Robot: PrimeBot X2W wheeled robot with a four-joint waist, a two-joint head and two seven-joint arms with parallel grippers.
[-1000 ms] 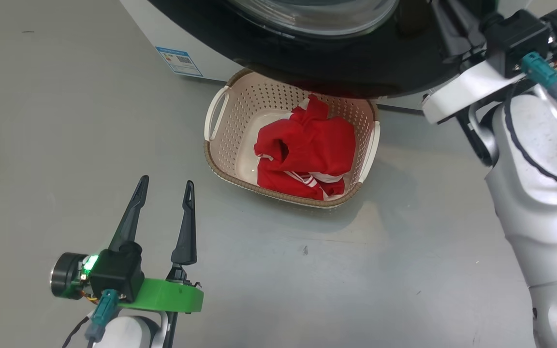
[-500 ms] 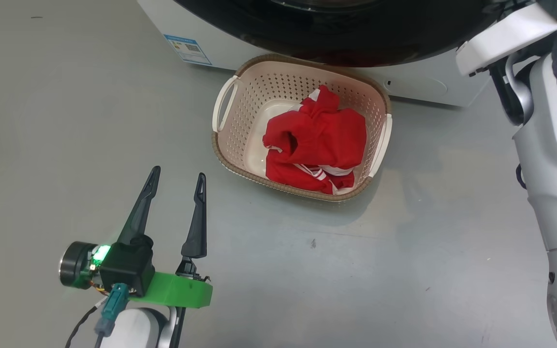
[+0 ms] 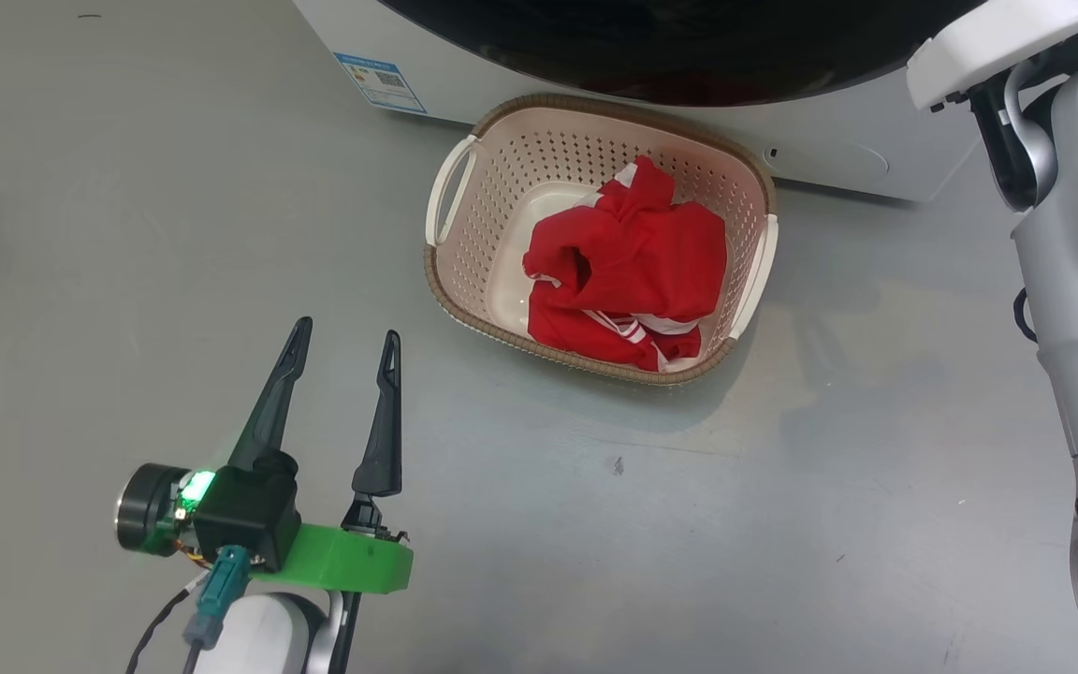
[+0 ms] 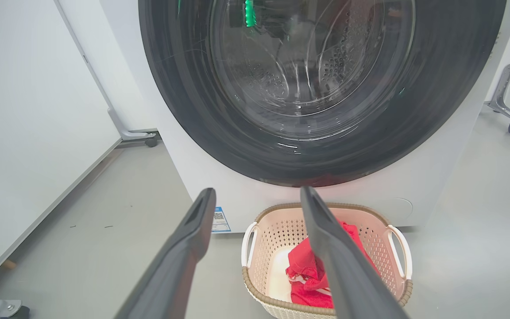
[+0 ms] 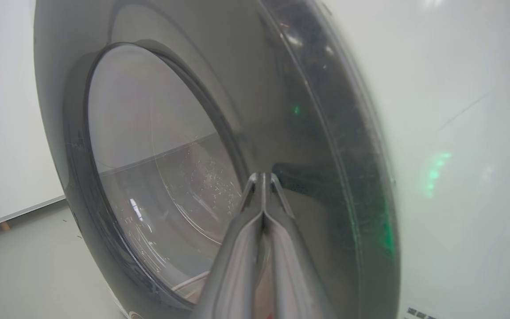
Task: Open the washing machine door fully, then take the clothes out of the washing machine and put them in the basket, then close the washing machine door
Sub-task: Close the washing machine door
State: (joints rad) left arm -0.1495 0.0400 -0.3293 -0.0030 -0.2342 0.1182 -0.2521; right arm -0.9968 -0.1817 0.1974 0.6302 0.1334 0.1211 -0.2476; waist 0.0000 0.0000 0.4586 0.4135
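- The clothes [image 3: 628,262] lie bunched in the basket [image 3: 502,215], toward its right side.
- The basket stands on the floor at the washing machine's [image 3: 829,154] foot.
- Left gripper [image 3: 347,329]: fingers apart, empty, over bare floor.
- Right gripper [image 5: 262,176]: fingers pressed together, tips at the washing machine door [image 5: 321,133].

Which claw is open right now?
The left claw: its two fingers stand wide apart. The right claw has its fingers pressed together, by the washing machine door.

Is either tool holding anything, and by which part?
Nothing is held. The left tool is open and empty; the right tool is shut on nothing, its tips at the washing machine door. The clothes lie in the basket.
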